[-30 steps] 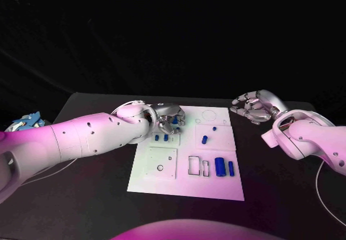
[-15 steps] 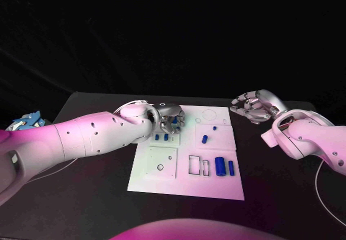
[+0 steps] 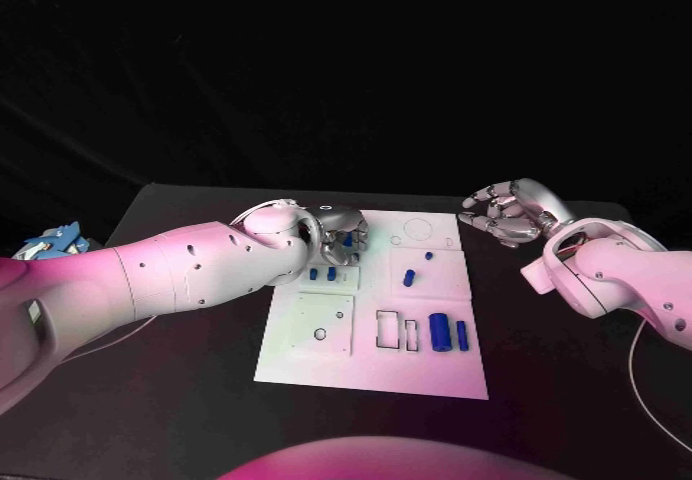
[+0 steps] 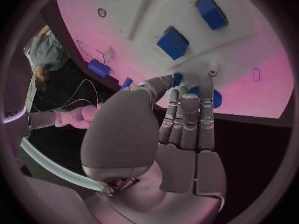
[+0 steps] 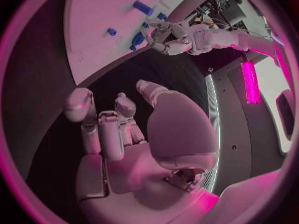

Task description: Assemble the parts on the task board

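Table: black surface (image 3: 173, 370) under a dark backdrop, with the white task board (image 3: 378, 360) lying flat in its middle.
Left hand: the left hand (image 3: 338, 238) hung over the board's far-left corner, palm down. In its wrist view (image 4: 181, 134) the fingers (image 4: 189, 115) lay pressed side by side and reached down to the board, their tips at a small blue part (image 4: 209, 97); whether that part was pinched could not be told.
Right hand: the right hand (image 3: 508, 215) was raised just off the board's far-right corner, well apart from the parts. In its wrist view (image 5: 124, 139) the fingers (image 5: 106, 129) were curled partway inward with nothing in them.
Parts near left hand: two small blue pieces (image 3: 322, 273) sat just beside the left hand on the near side.
Parts mid-board: two blue pieces (image 3: 417, 270) lay on the raised square panel toward the right.
Parts near edge: a thick blue cylinder (image 3: 438, 334) and a thinner blue bar (image 3: 462, 335) lay side by side, right of two outlined rectangular slots (image 3: 397, 331).
Blank panel: a square white plate (image 3: 325, 325) with small holes sat on the board's near-left part.
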Robot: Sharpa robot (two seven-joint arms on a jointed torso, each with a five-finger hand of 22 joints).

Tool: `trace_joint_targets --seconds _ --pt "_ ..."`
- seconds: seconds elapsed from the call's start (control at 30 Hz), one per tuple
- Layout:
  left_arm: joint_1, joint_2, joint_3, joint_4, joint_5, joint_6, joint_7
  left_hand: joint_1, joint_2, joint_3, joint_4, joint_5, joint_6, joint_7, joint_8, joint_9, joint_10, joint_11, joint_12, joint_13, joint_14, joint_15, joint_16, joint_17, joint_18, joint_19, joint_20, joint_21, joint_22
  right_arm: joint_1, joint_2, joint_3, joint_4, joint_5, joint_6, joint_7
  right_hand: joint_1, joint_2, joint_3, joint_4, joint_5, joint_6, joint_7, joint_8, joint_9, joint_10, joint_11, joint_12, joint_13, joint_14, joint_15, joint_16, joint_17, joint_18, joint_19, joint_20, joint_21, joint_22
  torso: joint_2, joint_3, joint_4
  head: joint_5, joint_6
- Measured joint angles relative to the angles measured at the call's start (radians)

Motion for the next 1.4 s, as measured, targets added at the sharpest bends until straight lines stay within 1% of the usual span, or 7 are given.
trace_joint_targets --seconds 0.07,0.47,0.7,0.83,1.0,1.07,1.4 --pt "0.000 0.001 0.000 0.000 -0.001 0.005 -0.003 0.000 0.000 0.000 0.000 0.000 0.000 0.000 0.000 0.000 0.000 0.000 0.000 -0.001 0.005 0.005 0.006 0.005 0.000 0.000 0.000 0.000 0.001 0.000 0.000 0.000 0.000 0.000 0.000 0.000 0.000 0.000 0.000 0.000 0.000 0.000 0.000 0.000 0.000 0.000 0.000 0.000 0.000 0.000 0.000 0.000 0.000 0.000 0.000 0.000 0.000 0.000 0.000 0.0002 0.0000 -0.001 0.000" --pt "0.002 0.005 0.002 -0.004 -0.005 0.047 -0.015 0.000 0.000 0.008 0.003 0.000 0.011 -0.004 0.000 -0.002 0.014 0.000 0.000 0.000 0.019 0.001 0.026 0.021 0.000 0.000 0.000 0.009 0.005 -0.001 0.001 0.000 -0.001 0.000 0.000 0.000 0.000 0.000 0.000 0.000 0.006 0.000 0.000 0.000 0.000 0.000 0.000 0.000 0.000 0.000 0.000 0.000 0.000 0.000 0.000 0.000 0.000 0.000 -0.001 0.0004 0.0012 -0.001 -0.001" --pt "0.003 0.012 0.003 -0.007 -0.005 0.057 -0.014 -0.008 0.008 0.018 0.007 0.000 0.032 -0.025 -0.006 -0.005 0.043 -0.018 0.001 0.002 0.026 -0.006 0.044 0.020 0.000 0.000 0.000 0.016 0.012 -0.001 0.002 0.000 -0.001 0.000 0.000 0.001 0.000 0.000 0.000 0.000 0.006 0.000 0.000 0.000 0.000 0.000 0.000 0.000 0.000 0.000 0.000 0.000 0.000 0.000 0.000 0.000 0.000 0.000 -0.001 0.0004 0.0007 -0.001 -0.002" --pt "0.004 0.016 0.003 -0.012 -0.005 0.060 -0.012 -0.013 0.013 0.025 0.008 0.000 0.050 -0.025 -0.006 -0.007 0.064 -0.021 0.001 0.002 0.031 -0.011 0.053 0.023 0.000 -0.004 -0.004 0.023 0.013 -0.001 0.002 0.000 -0.001 0.000 0.000 0.001 0.000 0.000 0.000 0.000 0.006 0.000 0.000 0.000 0.000 0.000 0.000 0.000 0.000 0.000 0.000 0.000 0.000 0.000 0.000 0.000 0.000 0.000 0.000 0.0004 0.0007 -0.002 -0.002" --pt "0.004 0.019 0.003 -0.018 -0.005 0.062 -0.011 -0.012 0.033 0.042 -0.003 -0.005 0.084 -0.030 -0.011 -0.008 0.109 -0.032 0.000 0.001 0.058 -0.026 0.081 0.054 0.000 0.005 -0.013 0.035 0.019 -0.001 0.002 0.000 -0.001 0.001 0.000 0.001 0.000 0.000 0.003 0.003 0.006 0.000 0.000 0.000 -0.001 0.000 0.000 0.000 0.000 0.000 0.000 0.000 0.000 0.000 0.000 0.000 0.000 0.000 0.000 0.0004 0.0005 -0.003 -0.003" --pt "0.004 0.020 0.004 -0.019 -0.005 0.062 -0.011 -0.003 0.042 0.056 -0.017 -0.007 0.092 -0.031 -0.021 -0.011 0.135 -0.036 -0.008 0.003 0.088 -0.031 0.105 0.093 0.000 0.036 -0.024 0.067 0.060 -0.001 0.002 0.000 -0.001 0.001 0.000 0.001 0.000 0.000 0.003 0.003 0.006 0.000 0.000 0.000 -0.001 0.000 0.000 0.000 0.000 0.000 0.000 0.000 0.000 0.000 0.000 0.000 0.000 0.000 0.000 0.0004 0.0001 -0.003 -0.003" --pt "0.004 0.019 0.005 -0.019 0.001 0.057 -0.006 0.007 0.051 0.100 -0.058 -0.013 0.105 -0.027 -0.052 -0.021 0.161 -0.036 -0.039 0.005 0.108 -0.034 0.119 0.109 0.000 0.072 -0.028 0.125 0.128 -0.001 0.003 0.000 -0.001 0.001 0.000 0.001 0.000 0.000 0.003 0.003 0.006 0.000 0.000 0.000 -0.001 0.000 0.000 0.000 0.000 0.000 0.000 0.000 0.000 0.000 0.000 0.000 0.000 0.000 0.000 0.0000 0.0005 -0.005 -0.003"
